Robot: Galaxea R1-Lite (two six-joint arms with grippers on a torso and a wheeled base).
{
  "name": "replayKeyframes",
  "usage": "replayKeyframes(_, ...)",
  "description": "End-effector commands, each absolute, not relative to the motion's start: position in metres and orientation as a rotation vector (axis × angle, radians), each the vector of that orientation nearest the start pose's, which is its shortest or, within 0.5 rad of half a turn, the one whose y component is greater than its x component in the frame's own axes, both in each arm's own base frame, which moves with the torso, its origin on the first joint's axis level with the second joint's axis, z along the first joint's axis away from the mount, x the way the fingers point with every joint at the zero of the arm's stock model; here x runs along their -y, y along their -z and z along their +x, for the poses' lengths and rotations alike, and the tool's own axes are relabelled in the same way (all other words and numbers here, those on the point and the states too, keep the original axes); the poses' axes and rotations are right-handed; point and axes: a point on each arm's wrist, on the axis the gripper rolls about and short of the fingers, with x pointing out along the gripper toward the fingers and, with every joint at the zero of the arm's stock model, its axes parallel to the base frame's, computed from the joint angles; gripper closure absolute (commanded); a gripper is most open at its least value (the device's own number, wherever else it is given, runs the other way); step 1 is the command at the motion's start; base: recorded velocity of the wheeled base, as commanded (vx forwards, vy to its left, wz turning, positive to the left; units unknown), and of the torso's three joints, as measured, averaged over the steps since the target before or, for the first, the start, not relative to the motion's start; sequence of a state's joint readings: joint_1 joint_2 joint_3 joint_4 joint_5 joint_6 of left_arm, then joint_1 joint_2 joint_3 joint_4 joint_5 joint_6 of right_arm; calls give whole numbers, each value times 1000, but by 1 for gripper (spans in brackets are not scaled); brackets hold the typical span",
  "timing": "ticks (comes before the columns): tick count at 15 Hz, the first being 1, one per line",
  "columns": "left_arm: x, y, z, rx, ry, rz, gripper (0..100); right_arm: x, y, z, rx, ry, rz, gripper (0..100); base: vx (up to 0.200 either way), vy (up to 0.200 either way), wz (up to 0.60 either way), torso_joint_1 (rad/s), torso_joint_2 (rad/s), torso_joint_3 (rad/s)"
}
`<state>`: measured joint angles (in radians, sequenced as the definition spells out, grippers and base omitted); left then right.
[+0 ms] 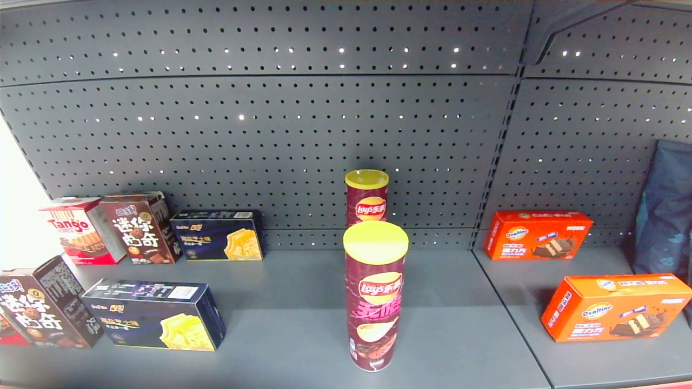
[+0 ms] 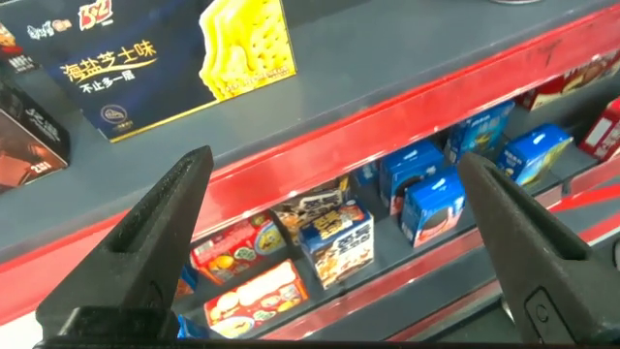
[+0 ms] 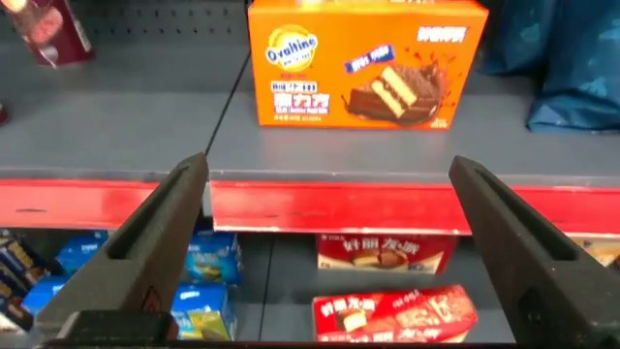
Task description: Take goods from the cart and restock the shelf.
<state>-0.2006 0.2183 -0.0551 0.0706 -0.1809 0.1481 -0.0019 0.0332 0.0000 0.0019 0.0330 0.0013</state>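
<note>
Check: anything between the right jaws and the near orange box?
Nothing visible. The right gripper has its jaws open and empty, facing the red front edge of the shelf; only bare shelf lies between that edge and the orange box. The blue bag sits beside the box, not in front.

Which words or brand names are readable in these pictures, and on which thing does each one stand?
"Lay's": on the front chip can and the rear chip can.
"Tango": on the red-and-white box.
"Ovaltine": on the near orange box and the far orange box.
"海盐芝士味": on the dark blue box.
Some of the finer print on the boxes is too small to read.
</note>
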Motion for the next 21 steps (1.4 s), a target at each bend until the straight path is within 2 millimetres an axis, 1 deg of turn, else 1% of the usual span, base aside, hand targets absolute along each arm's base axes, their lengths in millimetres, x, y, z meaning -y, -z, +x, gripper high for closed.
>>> replayKeyframes(1, 2, -87, -11, -187, 394, 135, 0, -1, -75, -23, -3, -37, 2, 0, 0, 0, 0, 0, 0, 0)
replayKeyframes(5, 1, -87, -16, -134, 366, 109, 0, -1, -75, -23, -3, -37, 2, 0, 0, 0, 0, 0, 0, 0)
replayKeyframes(6, 1, -86, -20, -85, 338, 107, 0, -1, -75, -23, -3, -37, 2, 0, 0, 0, 0, 0, 0, 0)
replayKeyframes(8, -1, -85, -20, -83, 264, 86, 0, -1, -75, -23, -3, -37, 2, 0, 0, 0, 0, 0, 0, 0)
replayKeyframes(9, -4, -84, -18, -73, 113, 41, 0, -1, -75, -23, -3, -37, 2, 0, 0, 0, 0, 0, 0, 0)
replayKeyframes(10, -4, -82, -17, -68, 85, -21, 0, -1, -75, -23, -3, -37, 2, 0, 0, 0, 0, 0, 0, 0)
replayKeyframes(11, -4, -82, -17, -71, 86, -41, 0, -1, -75, -23, -3, -37, 2, 0, 0, 0, 0, 0, 0, 0)
replayKeyframes(12, -4, -82, -17, -67, 96, -20, 0, -1, -75, -23, -3, -37, 2, 0, 0, 0, 0, 0, 0, 0)
replayKeyframes(13, -2, -79, -16, -73, 167, 15, 0, -1, -75, -23, -3, -37, 2, 0, 0, 0, 0, 0, 0, 0)
replayKeyframes(14, 0, -77, -17, -71, 289, 71, 0, -1, -75, -23, -3, -37, 2, 0, 0, 0, 0, 0, 0, 0)
replayKeyframes(15, 2, -77, -17, -63, 353, 116, 0, -1, -75, -23, -3, -37, 2, 0, 0, 0, 0, 0, 0, 0)
replayKeyframes(17, 2, -78, -16, -79, 332, 109, 0, -1, -75, -23, -3, -37, 2, 0, 0, 0, 0, 0, 0, 0)
replayKeyframes(18, 3, -79, -12, -175, 229, 82, 0, -1, -75, -23, -3, -37, 2, 0, 0, 0, 0, 0, 0, 0)
replayKeyframes(19, 3, -79, -13, -176, 184, 73, 0, -1, -75, -23, -3, -35, 2, 0, 0, 0, 0, 0, 0, 0)
replayKeyframes(21, 3, -76, -24, 2, 150, 87, 0, -1, -75, -23, -3, -35, 2, 0, 0, 0, 0, 0, 0, 0)
